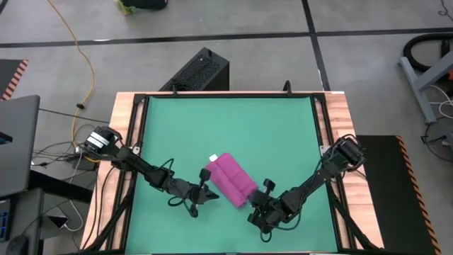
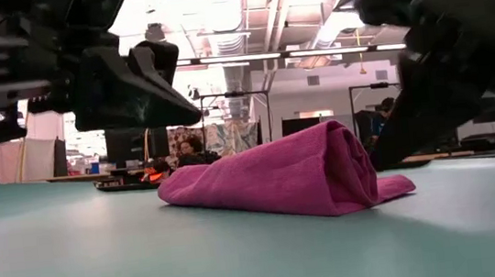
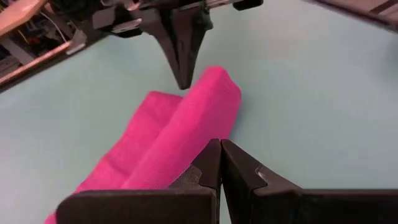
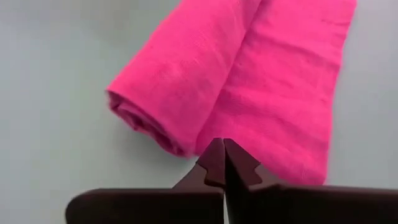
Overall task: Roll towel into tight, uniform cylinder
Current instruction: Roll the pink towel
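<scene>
The towel (image 1: 232, 180) lay part-rolled on the mat (image 1: 283, 127) near its middle. Both pincers, left (image 1: 205, 194) and right (image 1: 253, 206), were closed and empty near the towel, probably to tuck the roll.

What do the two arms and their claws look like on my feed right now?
Both arms are dark, nearly black, jointed links with thin black cables looped beside them. The left claw and right claw each end in two flat, dark fingers tapering to pointed tips, set on a wide dark crossbar. Each arm's base near the table's wooden edge carries lighter silver-grey parts. I can make out no markings or labels.
</scene>
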Motion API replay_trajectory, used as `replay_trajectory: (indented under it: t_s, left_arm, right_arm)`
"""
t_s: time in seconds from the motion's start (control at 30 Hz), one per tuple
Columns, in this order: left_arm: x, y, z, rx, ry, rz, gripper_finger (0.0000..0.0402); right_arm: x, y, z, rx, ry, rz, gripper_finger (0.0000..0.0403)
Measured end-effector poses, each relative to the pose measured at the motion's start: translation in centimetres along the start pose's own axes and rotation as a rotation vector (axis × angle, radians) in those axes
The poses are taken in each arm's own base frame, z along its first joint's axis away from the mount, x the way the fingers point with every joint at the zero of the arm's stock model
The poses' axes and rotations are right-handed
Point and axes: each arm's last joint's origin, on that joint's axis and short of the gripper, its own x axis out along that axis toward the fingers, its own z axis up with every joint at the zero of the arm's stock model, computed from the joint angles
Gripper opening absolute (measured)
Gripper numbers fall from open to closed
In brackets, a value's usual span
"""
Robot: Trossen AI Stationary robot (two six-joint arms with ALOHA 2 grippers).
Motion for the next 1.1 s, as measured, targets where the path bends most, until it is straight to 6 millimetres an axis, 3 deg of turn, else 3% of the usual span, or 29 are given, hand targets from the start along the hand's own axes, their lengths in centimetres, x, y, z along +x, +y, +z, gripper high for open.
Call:
replay_trajectory:
  t_s: [0.13,0.63,1.1]
  left_arm:
    - [0.5,-0.4,-0.7,0.004,0.014,-0.023,0.0000]
    - [4.6,-0.6,-1.0,0.055,0.042,-0.036,0.0000]
    - [4.9,-0.5,-0.2,0.084,0.017,-0.027,0.0000]
  right_arm:
    - [1.0,0.3,0.2,-0.013,-0.011,0.031,0.0009]
    - [1.0,0.8,0.7,-0.052,0.002,0.111,0.0010]
    - [1.6,1.2,1.8,-0.121,0.003,0.225,0.0010]
